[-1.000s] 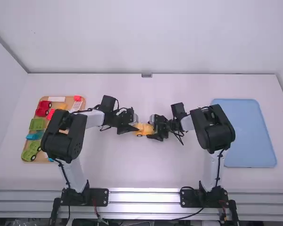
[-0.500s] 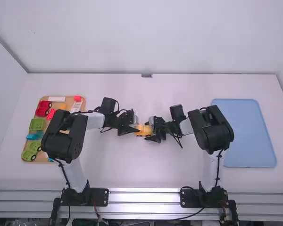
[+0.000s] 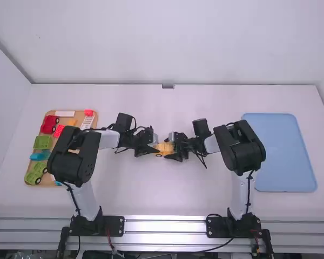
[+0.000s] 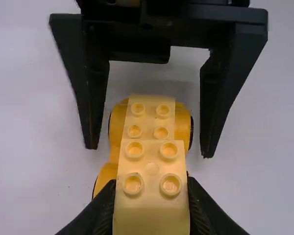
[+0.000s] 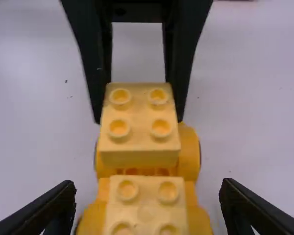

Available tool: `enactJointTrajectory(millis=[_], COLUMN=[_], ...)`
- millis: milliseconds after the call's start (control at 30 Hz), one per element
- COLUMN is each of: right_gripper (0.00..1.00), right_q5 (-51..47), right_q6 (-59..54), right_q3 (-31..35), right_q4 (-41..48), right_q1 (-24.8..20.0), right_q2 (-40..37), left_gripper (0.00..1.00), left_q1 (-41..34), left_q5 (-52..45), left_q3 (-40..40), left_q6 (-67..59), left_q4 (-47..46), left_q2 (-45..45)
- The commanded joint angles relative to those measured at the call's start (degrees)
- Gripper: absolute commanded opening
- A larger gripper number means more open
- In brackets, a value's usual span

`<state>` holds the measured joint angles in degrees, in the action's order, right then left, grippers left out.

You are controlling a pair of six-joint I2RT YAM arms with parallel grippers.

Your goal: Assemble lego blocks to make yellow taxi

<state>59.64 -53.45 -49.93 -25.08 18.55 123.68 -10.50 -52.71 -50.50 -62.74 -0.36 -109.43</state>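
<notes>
In the high view my left gripper and right gripper face each other at a small orange-yellow car at mid-table. The left wrist view has my left gripper shut on a light yellow block with studs on top, held over one end of the car. A second light yellow block sits on the car's other end in the right wrist view. There my right gripper stands open, its fingers apart on both sides of the car, touching neither side.
A wooden tray at the far left holds red, green, blue and white toy parts, partly behind the left arm. On the right lies a light blue tray, close beside the right arm.
The right arm has shifted slightly left, toward the left gripper. My left gripper has edged a little to the right. More of the car's front wheels showed half a second ago.
</notes>
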Motion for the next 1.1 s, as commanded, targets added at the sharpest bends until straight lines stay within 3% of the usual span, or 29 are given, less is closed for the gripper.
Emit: enactJointTrajectory(millis=[0, 567, 800, 1067], right_gripper=[0.79, 0.73, 0.52, 0.51], right_q5=[1.0, -0.6, -4.0, -4.0], right_q6=[1.2, -2.0, -4.7, -10.1], right_q3=[-1.3, -1.0, -1.4, -3.9], right_q4=[0.2, 3.5, 6.7, 15.3], right_q1=[-0.1, 0.0, 0.6, -0.1], right_q2=[1.7, 1.7, 1.7, 1.7], left_gripper=[0.02, 0.02, 0.02, 0.02], left_q1=[-0.2, -0.4, -0.7, -0.8], left_q5=[-1.7, -2.3, -0.4, -0.4], left_q3=[0.3, 0.3, 0.3, 0.3], left_q6=[0.3, 0.3, 0.3, 0.3], left_q4=[-0.5, -1.3, -1.5, -1.6], left_q2=[-0.4, -0.4, -0.4, -0.4])
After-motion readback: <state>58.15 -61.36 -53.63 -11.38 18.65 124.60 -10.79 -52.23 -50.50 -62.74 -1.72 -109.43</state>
